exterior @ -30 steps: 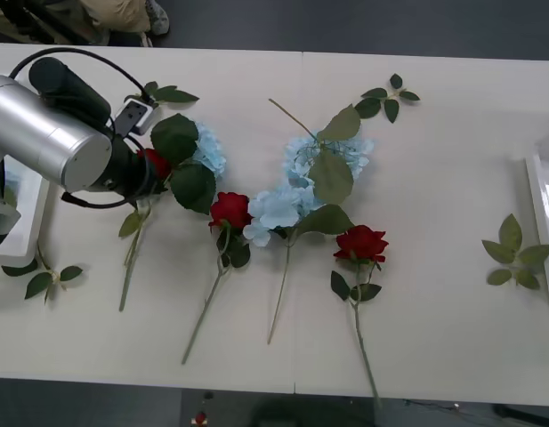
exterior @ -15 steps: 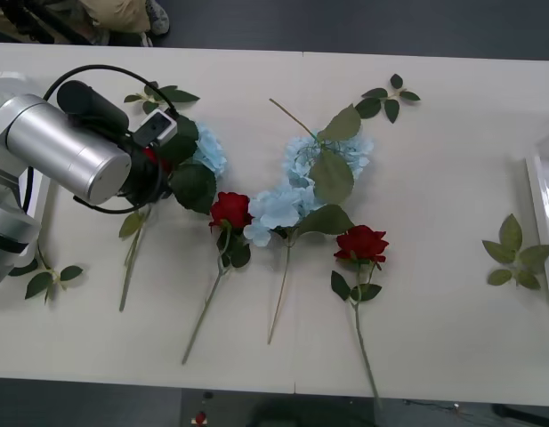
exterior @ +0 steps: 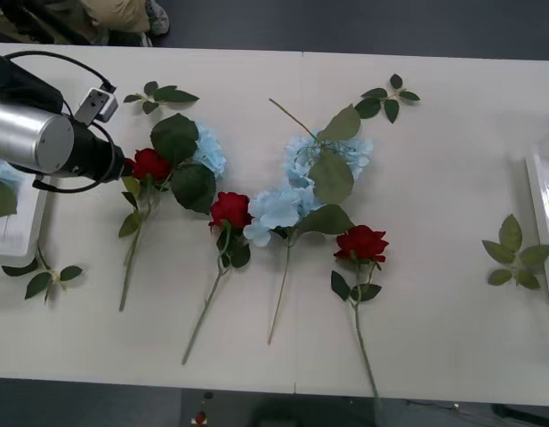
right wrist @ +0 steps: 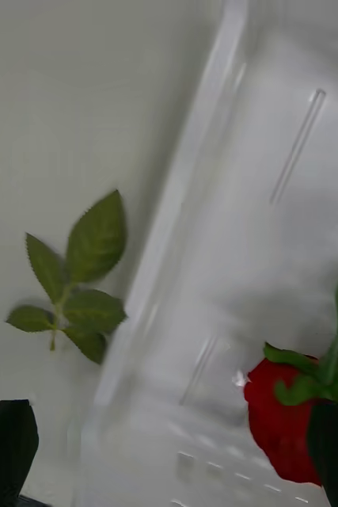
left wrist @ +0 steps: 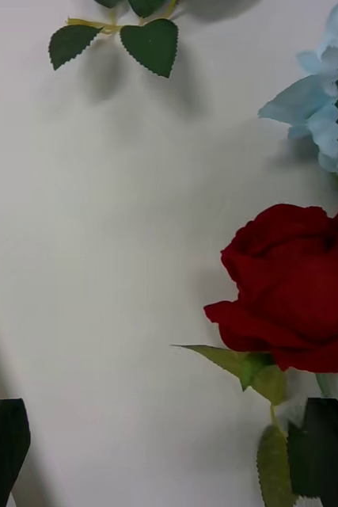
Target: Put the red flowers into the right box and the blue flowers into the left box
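Your left gripper [left wrist: 165, 451] hangs with jaws apart just beside the leftmost red rose [exterior: 150, 164], which lies on the tabletop [exterior: 434, 160] touching a blue flower [exterior: 207, 149]. Close high on its stem, clear of the blue petals.

White table [exterior: 452, 142]: red flowers [exterior: 230, 210], blue flowers [exterior: 296, 182], leaf sprigs [exterior: 514, 253], left box [exterior: 16, 236], right box [exterior: 543, 213].
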Controlling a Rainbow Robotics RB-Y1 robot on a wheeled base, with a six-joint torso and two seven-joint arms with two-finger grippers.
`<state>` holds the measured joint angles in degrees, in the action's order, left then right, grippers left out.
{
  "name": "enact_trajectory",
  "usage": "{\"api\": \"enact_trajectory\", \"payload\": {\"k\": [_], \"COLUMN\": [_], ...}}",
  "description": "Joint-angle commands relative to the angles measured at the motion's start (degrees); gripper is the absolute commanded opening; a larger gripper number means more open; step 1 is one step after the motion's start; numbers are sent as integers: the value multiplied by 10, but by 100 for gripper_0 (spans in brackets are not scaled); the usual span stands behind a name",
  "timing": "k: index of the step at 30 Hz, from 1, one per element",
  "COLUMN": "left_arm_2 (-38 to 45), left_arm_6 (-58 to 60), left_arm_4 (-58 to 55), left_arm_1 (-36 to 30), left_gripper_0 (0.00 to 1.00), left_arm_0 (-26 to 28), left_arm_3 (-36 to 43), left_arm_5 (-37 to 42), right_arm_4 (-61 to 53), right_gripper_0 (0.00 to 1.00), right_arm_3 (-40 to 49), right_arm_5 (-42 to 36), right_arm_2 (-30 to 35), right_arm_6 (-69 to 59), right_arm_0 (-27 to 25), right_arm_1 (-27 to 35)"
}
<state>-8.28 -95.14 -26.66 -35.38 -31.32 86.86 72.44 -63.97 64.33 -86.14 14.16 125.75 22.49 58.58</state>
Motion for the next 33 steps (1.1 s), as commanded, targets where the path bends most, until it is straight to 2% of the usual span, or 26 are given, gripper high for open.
{"api": "enact_trajectory", "payload": {"k": [1,8,12,18,24,28,33], "left_arm_2": [-13,-52,-70,-98,-120,-124,-129], "left_arm_6": [-11,-11,-12,-12,-12,-13,-17], "left_arm_4": [2,-3,-4,1,20,14,12], "left_arm_1": [-5,-5,-5,-5,-5,-1,8], "left_gripper_0": [100,100,100,100,100,100,100], "left_arm_0": [-1,-1,-1,-1,-1,0,-1], "left_arm_3": [-20,-29,-31,-31,-38,-64,-85], "left_arm_5": [-34,-51,-51,-51,-59,-84,-94], "right_arm_4": [-9,-40,-42,-33,32,98,153], "right_gripper_0": [100,100,100,100,100,100,100], "right_arm_3": [127,381,490,607,660,657,629], "right_arm_5": [-28,-18,10,52,110,150,169], "right_arm_2": [-1,-52,-94,-186,-298,-366,-408], "right_arm_6": [-137,-344,-427,-561,-692,-764,-788], "right_arm_0": [-19,-115,-158,-177,-158,-146,-135], "right_arm_1": [-9,-17,-17,-17,-22,-44,-84]}}
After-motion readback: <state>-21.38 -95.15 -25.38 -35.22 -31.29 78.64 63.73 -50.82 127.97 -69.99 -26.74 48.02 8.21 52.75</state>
